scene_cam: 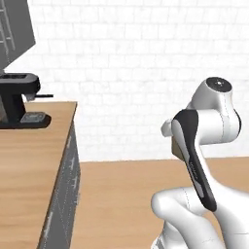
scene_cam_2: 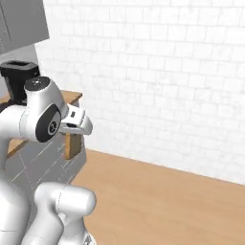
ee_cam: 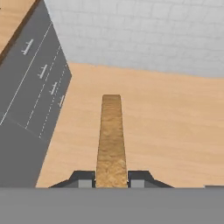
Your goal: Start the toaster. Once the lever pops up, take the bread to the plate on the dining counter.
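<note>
One slice of bread (ee_cam: 111, 140) is clamped edge-on between the two dark fingertips (ee_cam: 82, 178) of the hand (ee_cam: 111, 181). In the hand view the slice runs straight away from the jaws as a narrow tan strip. The jaws stand narrow, closed against the two flat faces of the slice.

In the right base view the hand (scene_cam_2: 79, 125) projects from the white arm toward the brick wall (scene_cam_2: 158, 72), and the bread (scene_cam_2: 72, 145) hangs below it as a tan block, in mid-air, seen against the grey cabinet front (scene_cam_2: 38, 158). In the left base view a small tan corner of the slice (scene_cam: 176, 148) shows just behind the dark wrist cover.

The slice touches no surface. Beneath it in the hand view lies the light-wood floor (ee_cam: 175, 127); the grey cabinet front with small handles (ee_cam: 30, 87) stands to the left.

A light-wood worktop (scene_cam: 34, 160) occupies the left side of the left base view. On its far end stands a black coffee machine (scene_cam: 19, 99), upright, well apart from the hand. The same machine (scene_cam_2: 19, 79) appears at the upper left of the right base view, behind the arm.
</note>
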You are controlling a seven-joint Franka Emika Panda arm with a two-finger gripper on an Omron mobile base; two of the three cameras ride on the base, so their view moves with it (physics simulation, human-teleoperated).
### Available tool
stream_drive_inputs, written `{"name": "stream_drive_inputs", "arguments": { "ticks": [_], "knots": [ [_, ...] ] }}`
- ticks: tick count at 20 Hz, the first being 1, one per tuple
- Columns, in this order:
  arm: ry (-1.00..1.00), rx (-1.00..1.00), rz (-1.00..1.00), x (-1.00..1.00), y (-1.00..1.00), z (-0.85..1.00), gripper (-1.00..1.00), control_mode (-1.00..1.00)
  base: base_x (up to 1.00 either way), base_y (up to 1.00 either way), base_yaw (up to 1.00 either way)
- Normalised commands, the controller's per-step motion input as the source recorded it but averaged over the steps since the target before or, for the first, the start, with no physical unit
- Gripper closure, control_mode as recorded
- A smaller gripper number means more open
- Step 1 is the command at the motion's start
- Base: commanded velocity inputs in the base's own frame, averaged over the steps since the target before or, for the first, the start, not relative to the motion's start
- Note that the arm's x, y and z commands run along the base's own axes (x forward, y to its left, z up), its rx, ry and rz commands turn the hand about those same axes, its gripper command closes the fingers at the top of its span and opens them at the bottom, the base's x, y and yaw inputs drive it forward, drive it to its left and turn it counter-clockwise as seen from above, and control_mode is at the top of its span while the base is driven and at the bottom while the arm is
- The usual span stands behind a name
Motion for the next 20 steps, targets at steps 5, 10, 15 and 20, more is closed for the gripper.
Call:
{"name": "stream_drive_inputs", "arguments": {
  "ticks": [5, 10, 15, 20],
  "knots": [
    [0.00, 0.00, 0.00, 0.00, 0.00, 0.00, 1.00, 1.00, 0.12, 0.21, -0.80],
    [0.00, 0.00, 0.00, 0.00, 0.00, 0.00, 1.00, 1.00, 0.25, 0.44, -0.74],
    [0.00, 0.00, 0.00, 0.00, 0.00, 0.00, 1.00, 1.00, 0.54, 0.88, -0.60],
    [0.00, 0.00, 0.00, 0.00, 0.00, 0.00, 1.00, 1.00, 0.64, 0.99, -0.55]
  ]
}}
